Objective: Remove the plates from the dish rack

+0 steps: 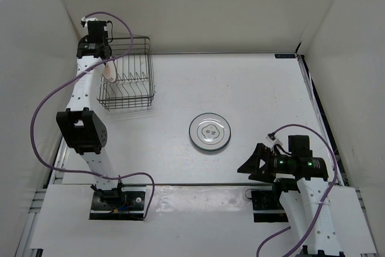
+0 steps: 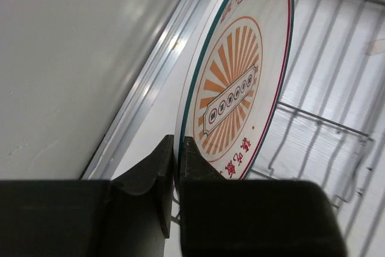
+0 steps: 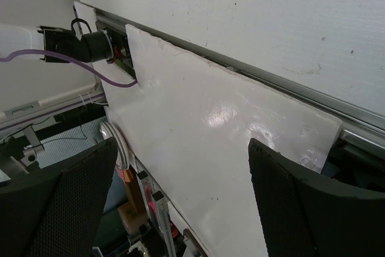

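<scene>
The dish rack (image 1: 129, 76) stands at the far left of the table. My left gripper (image 1: 106, 63) is above its left end and is shut on the rim of the sunburst plate (image 1: 110, 72), which it is lifting out on edge. In the left wrist view the fingers (image 2: 198, 161) pinch that plate (image 2: 240, 76) at its lower rim, with the rack's wires (image 2: 313, 123) behind it. A white ringed plate (image 1: 210, 132) lies flat at the table's middle; whether another lies under it I cannot tell. My right gripper (image 1: 254, 165) is open and empty, near the front right.
White walls close the table at the left, back and right; the left wall is close beside the rack. In the right wrist view the open gripper (image 3: 180, 161) faces the white front board (image 3: 216, 124) and the left arm's base (image 3: 78, 43).
</scene>
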`<state>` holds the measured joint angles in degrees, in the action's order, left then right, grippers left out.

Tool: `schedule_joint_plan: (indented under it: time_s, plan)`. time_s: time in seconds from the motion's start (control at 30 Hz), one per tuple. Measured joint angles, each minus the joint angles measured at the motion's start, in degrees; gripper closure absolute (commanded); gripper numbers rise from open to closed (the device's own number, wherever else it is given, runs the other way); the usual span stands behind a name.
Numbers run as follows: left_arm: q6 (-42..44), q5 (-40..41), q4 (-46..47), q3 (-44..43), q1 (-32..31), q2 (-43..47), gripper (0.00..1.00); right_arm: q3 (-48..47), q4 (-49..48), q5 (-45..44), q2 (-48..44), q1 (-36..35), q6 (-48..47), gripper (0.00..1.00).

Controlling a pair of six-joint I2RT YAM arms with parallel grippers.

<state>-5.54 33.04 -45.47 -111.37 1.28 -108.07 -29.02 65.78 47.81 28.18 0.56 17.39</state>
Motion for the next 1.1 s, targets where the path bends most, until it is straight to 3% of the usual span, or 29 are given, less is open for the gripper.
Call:
schedule_joint_plan:
  time_s: [0.47,0.7,0.9,1.1]
  plan:
    - [-9.27,-14.67,-3.93,0.13,-0.5,18.91,1.0,0.0,0.0,0.09,1.88,0.0,-0.07,0.1]
    - [-19.26,-33.11,-1.05,23.87,-2.1,38.82,1.0,0.0,-0.15,-0.07,1.77,0.0,0.04,0.1]
    - [-26.99,-51.17,0.02,41.88,-3.5,49.92,1.0,0.0,-0.31,-0.11,1.55,0.0,0.02,0.1]
    - [-30.69,-55.69,-0.13,60.74,-9.77,63.63,1.0,0.0,-0.5,-0.33,0.76,0.0,0.04,0.1]
